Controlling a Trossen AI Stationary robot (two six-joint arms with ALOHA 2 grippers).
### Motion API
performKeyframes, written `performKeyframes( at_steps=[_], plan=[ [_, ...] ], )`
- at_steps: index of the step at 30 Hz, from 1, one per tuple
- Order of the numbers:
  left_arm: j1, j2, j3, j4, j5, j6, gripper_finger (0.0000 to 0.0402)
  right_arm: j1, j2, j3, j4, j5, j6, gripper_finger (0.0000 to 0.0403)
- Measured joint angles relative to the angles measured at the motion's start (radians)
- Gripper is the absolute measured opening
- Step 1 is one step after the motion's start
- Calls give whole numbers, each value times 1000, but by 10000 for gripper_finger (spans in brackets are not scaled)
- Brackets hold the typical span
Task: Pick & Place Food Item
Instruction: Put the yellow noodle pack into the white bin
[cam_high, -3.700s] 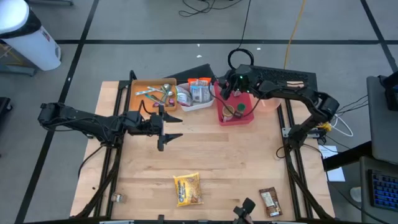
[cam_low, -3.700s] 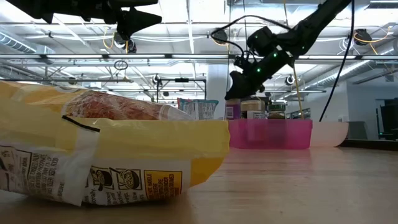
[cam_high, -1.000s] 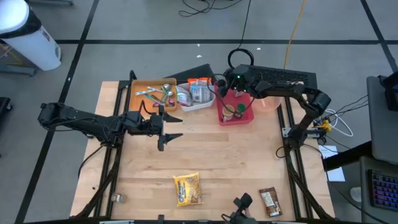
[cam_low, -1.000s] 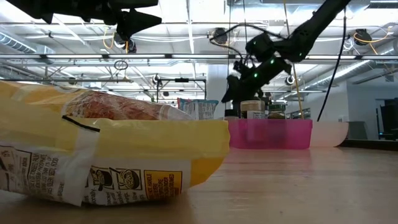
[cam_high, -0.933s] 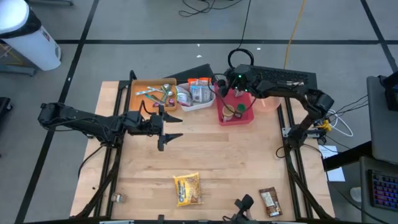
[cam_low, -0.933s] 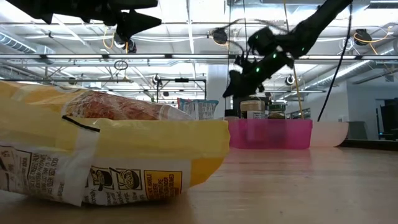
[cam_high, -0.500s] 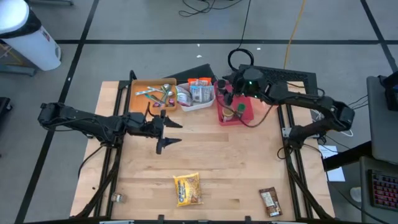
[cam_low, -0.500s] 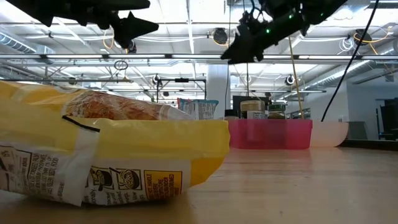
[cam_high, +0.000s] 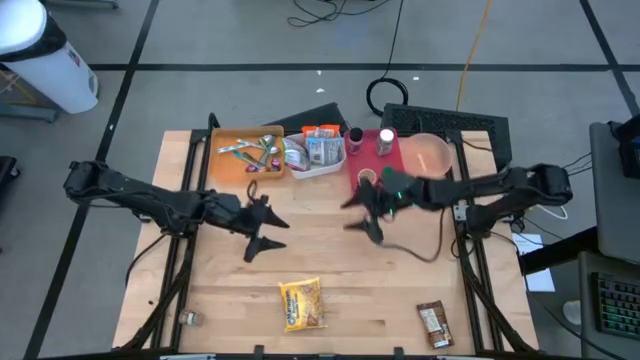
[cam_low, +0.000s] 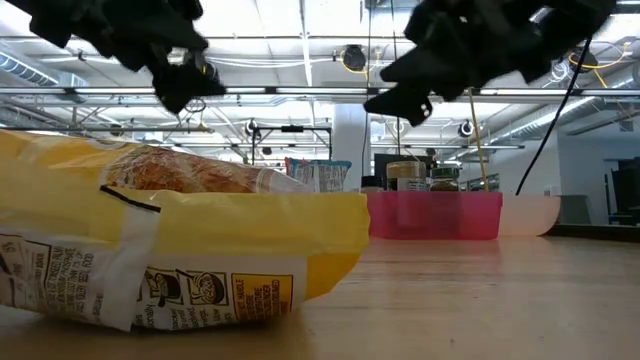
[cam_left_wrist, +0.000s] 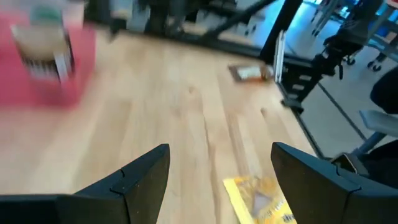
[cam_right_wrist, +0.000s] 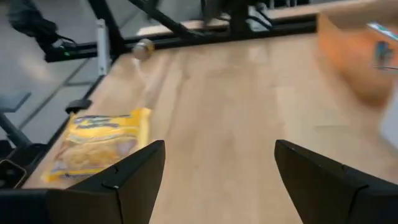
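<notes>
A yellow snack bag (cam_high: 302, 303) lies flat on the wooden table near its front edge; it also shows in both wrist views (cam_left_wrist: 261, 199) (cam_right_wrist: 99, 143) and fills the low view's left (cam_low: 170, 240). A brown bar packet (cam_high: 433, 325) lies at the front right. My left gripper (cam_high: 262, 228) hovers open over the table's left middle. My right gripper (cam_high: 360, 212) hovers open over the middle, in front of the pink bin (cam_high: 355, 170). Nothing is between either pair of fingers.
Along the far edge stand an orange tray (cam_high: 243, 152) of utensils, a white tray (cam_high: 315, 152) of packets, the pink bin with jars (cam_low: 435, 215) and a pink plate (cam_high: 428, 155). Bare wood lies between the two grippers and the bags.
My right gripper has swung away from above the pink bin, toward the table's near edge and left, out over the middle of the table, and has opened wider. My left gripper has rolled, dipped a little and drifted toward the near edge.
</notes>
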Motion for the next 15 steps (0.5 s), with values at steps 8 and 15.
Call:
performKeyframes(
  at_steps=[8,15],
  plan=[
    [-53,210,0,-35,11,-212,289,254,83,-290,620,218,132,293],
    [-83,445,-1,59,138,-334,289,368,159,-300,711,260,270,293]
  ],
)
